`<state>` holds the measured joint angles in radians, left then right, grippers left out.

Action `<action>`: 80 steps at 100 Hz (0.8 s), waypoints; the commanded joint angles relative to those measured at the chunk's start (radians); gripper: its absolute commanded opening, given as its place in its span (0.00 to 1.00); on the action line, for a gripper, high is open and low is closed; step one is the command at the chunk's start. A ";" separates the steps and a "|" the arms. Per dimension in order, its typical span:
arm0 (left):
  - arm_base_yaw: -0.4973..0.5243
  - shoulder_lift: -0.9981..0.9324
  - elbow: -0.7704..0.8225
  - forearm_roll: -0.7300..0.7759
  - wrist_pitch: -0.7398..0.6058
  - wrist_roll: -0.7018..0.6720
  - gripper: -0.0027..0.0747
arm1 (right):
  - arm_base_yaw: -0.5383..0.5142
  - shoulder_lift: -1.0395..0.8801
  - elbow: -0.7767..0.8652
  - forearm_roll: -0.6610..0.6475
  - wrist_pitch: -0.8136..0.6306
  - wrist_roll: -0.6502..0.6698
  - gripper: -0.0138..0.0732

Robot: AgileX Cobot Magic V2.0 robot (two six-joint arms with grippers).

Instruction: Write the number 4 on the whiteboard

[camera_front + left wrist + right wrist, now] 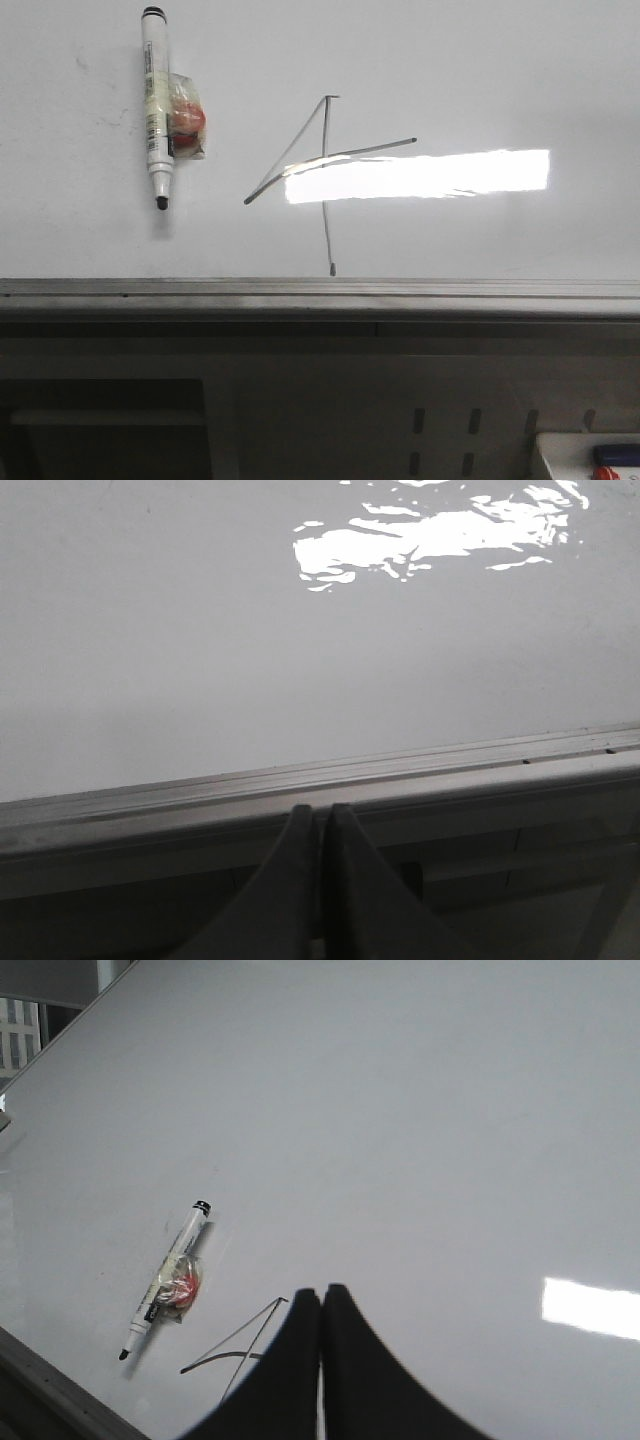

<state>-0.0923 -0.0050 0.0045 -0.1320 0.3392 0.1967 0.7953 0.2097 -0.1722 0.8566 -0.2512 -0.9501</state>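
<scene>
The whiteboard [480, 80] fills the upper front view, with a grey metal edge rail below it. The number 4 [326, 175] is drawn on it in thin dark strokes, and part of it shows in the right wrist view [240, 1345]. A white marker [155, 105] with a taped red piece lies uncapped on the board, left of the 4; it also shows in the right wrist view [165, 1280]. My left gripper [322, 812] is shut and empty at the board's rail. My right gripper [322, 1290] is shut and empty above the board, beside the 4.
A bright rectangular light reflection [420, 175] crosses the 4's crossbar. Below the rail a grey perforated panel [450, 430] shows, with a white box holding blue and red items [590, 460] at the lower right.
</scene>
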 commanded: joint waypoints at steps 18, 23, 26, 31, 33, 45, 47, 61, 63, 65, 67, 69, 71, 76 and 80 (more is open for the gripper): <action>0.003 -0.026 0.034 -0.002 -0.053 -0.009 0.01 | -0.005 0.005 -0.026 -0.014 -0.054 -0.012 0.08; 0.003 -0.026 0.034 -0.002 -0.053 -0.009 0.01 | -0.005 0.005 -0.026 -0.014 -0.054 -0.012 0.08; 0.003 -0.026 0.034 -0.002 -0.053 -0.009 0.01 | -0.005 0.005 -0.026 -0.014 -0.054 -0.012 0.08; 0.003 -0.026 0.034 -0.002 -0.053 -0.009 0.01 | -0.005 0.005 -0.026 -0.014 -0.054 -0.012 0.08; 0.003 -0.026 0.034 -0.002 -0.053 -0.009 0.01 | -0.005 0.005 -0.026 -0.014 -0.054 -0.012 0.08; 0.003 -0.026 0.034 -0.002 -0.053 -0.009 0.01 | -0.005 0.005 -0.026 -0.014 -0.054 -0.012 0.08; 0.003 -0.026 0.034 -0.002 -0.053 -0.009 0.01 | -0.005 0.005 -0.026 -0.014 -0.054 -0.012 0.08; 0.003 -0.026 0.034 -0.002 -0.053 -0.009 0.01 | -0.005 0.005 -0.026 -0.014 -0.054 -0.012 0.08; 0.003 -0.026 0.034 -0.002 -0.053 -0.009 0.01 | -0.005 0.005 -0.026 -0.014 -0.054 -0.012 0.08; 0.003 -0.026 0.034 -0.002 -0.053 -0.009 0.01 | -0.005 0.005 -0.026 -0.014 -0.054 -0.012 0.08; 0.003 -0.026 0.034 -0.002 -0.053 -0.009 0.01 | -0.005 0.005 -0.025 -0.012 -0.056 -0.012 0.08; 0.003 -0.026 0.034 -0.002 -0.053 -0.009 0.01 | -0.005 0.005 -0.023 -0.002 -0.065 -0.012 0.08; 0.003 -0.026 0.034 -0.002 -0.053 -0.009 0.01 | -0.005 0.005 -0.015 0.006 -0.092 -0.012 0.08; 0.003 -0.026 0.034 -0.002 -0.053 -0.009 0.01 | -0.005 0.005 0.010 -0.023 -0.175 -0.012 0.08; 0.003 -0.026 0.034 -0.002 -0.053 -0.009 0.01 | -0.005 0.005 0.038 -0.100 -0.251 0.002 0.08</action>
<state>-0.0907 -0.0050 0.0045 -0.1320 0.3392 0.1945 0.7953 0.2097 -0.1460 0.8506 -0.3297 -0.9521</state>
